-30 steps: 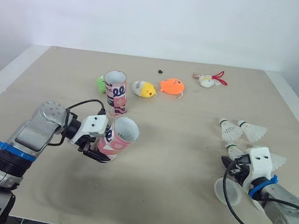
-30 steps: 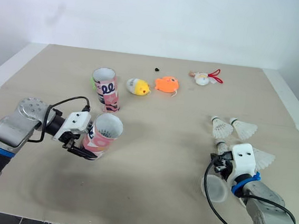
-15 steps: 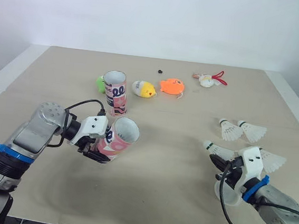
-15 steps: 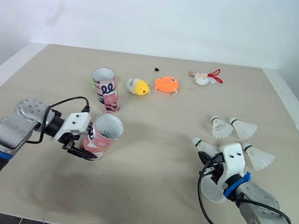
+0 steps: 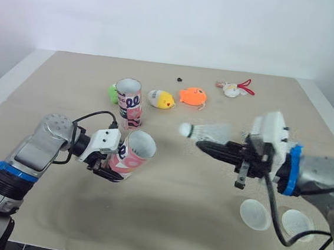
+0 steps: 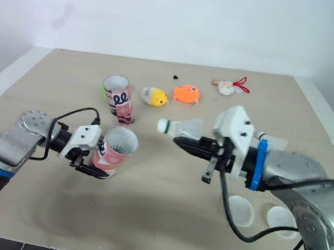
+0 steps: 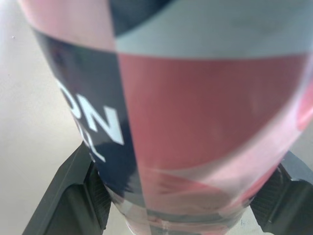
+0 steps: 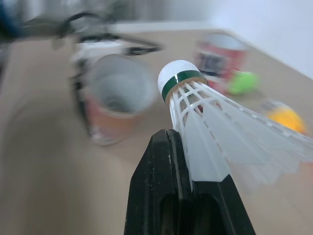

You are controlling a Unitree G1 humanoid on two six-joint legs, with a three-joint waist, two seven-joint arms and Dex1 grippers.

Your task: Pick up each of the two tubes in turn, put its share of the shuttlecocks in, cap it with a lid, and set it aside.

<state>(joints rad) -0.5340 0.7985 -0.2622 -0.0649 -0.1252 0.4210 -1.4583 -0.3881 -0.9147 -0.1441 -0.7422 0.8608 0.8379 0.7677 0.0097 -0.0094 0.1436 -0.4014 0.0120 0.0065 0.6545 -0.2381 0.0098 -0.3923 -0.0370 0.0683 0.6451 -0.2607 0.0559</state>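
Nearest to us, at the lower right of the frame, two round translucent plastic lids (image 5: 255,214) lie flat on the beige desk (image 5: 58,91), side by side and apart from each other.

A little farther in, at the lower left, the left claw (image 5: 108,169) is clamped around the lower part of a pink, navy and white printed cardboard tube (image 5: 129,157). In the left wrist view one black finger sits on each side of the tube. The tube leans, its open mouth turned up and towards the right of the frame.

Right of centre, the right claw (image 5: 215,147) has its fingers pinched tight on the skirt of a white feathered shuttlecock with a green-banded cork (image 5: 205,131). It is held in the air, cork pointing towards the left of the frame and well apart from the tube's mouth. White feathers of another shuttlecock (image 6: 276,141) show just past the right arm.

Beyond, at upper left, a second printed tube (image 5: 128,102) stands upright and open, a green ball (image 5: 112,92) just behind it. To its right lie a yellow and white toy (image 5: 160,99) and an orange fish toy (image 5: 191,96). Farthest are a small black speck (image 5: 178,79) and a white trinket with a red cord (image 5: 234,89).
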